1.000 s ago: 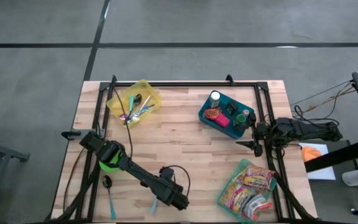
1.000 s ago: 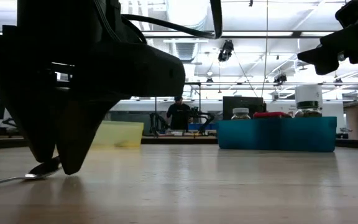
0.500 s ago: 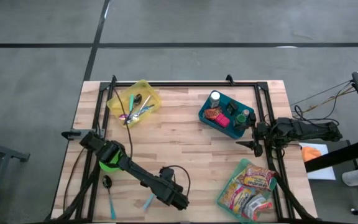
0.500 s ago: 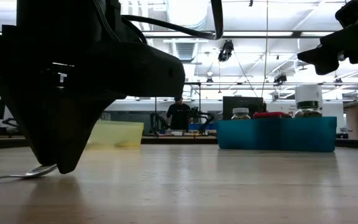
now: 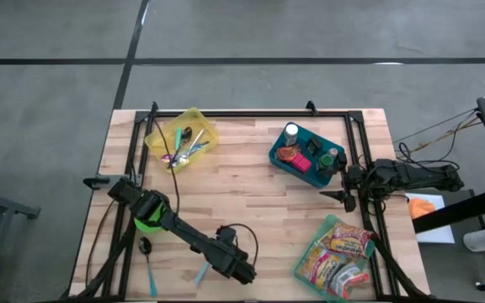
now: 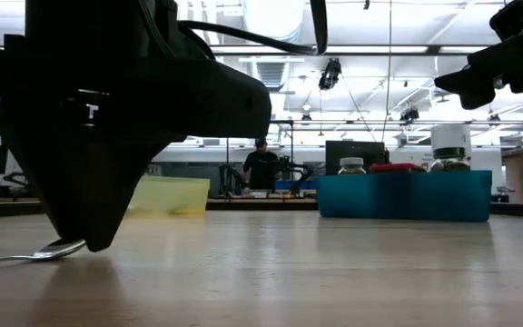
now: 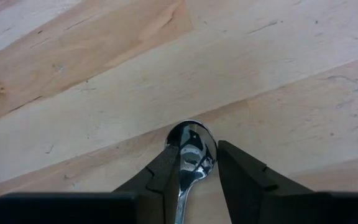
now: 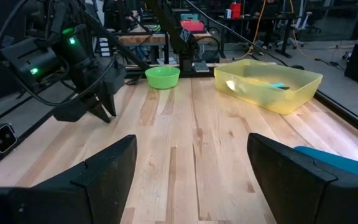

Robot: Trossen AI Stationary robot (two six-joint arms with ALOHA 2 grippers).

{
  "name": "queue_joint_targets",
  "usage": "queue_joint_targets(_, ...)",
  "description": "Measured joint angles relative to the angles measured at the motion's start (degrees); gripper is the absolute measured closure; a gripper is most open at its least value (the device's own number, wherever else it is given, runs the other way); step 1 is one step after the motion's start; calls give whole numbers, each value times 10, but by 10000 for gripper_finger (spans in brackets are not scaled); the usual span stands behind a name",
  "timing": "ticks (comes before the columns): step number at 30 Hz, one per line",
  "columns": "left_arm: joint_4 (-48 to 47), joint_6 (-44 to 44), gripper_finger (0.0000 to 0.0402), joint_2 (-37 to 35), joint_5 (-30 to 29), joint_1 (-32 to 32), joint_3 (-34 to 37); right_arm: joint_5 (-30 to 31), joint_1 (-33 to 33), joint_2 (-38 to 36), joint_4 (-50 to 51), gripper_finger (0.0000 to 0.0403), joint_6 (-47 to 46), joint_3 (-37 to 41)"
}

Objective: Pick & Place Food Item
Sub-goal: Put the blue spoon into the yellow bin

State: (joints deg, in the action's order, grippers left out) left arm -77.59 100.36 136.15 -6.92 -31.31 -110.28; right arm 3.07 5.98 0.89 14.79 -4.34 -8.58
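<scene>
A metal spoon lay on the table at its near edge, left of centre, its bowl between the left gripper's fingers, which were still part open around it just behind the bowl. In the low view the spoon's bowl rested on the wood under the gripper tip. A second, teal-handled spoon lay further left, beside a green bowl. A yellow bin of utensils stood far left, a blue bin with jars far right, and a bag of snacks near right. The right gripper hung just right of the blue bin, jaws wide apart, holding nothing.
</scene>
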Motion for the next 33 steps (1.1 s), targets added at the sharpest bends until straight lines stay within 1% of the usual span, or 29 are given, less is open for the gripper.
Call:
queue_joint_targets(13,6,-15,297,-2,0,0,-1,0,0,0,0,100,-1,0)
queue_joint_targets(21,2,-15,297,-2,-16,1,6,0,0,0,0,100,0,0)
queue_joint_targets(27,-4,-9,297,-3,0,12,23,0,0,0,0,100,-1,0)
queue_joint_targets(33,-4,-8,297,-4,1,16,29,0,0,0,0,100,0,0)
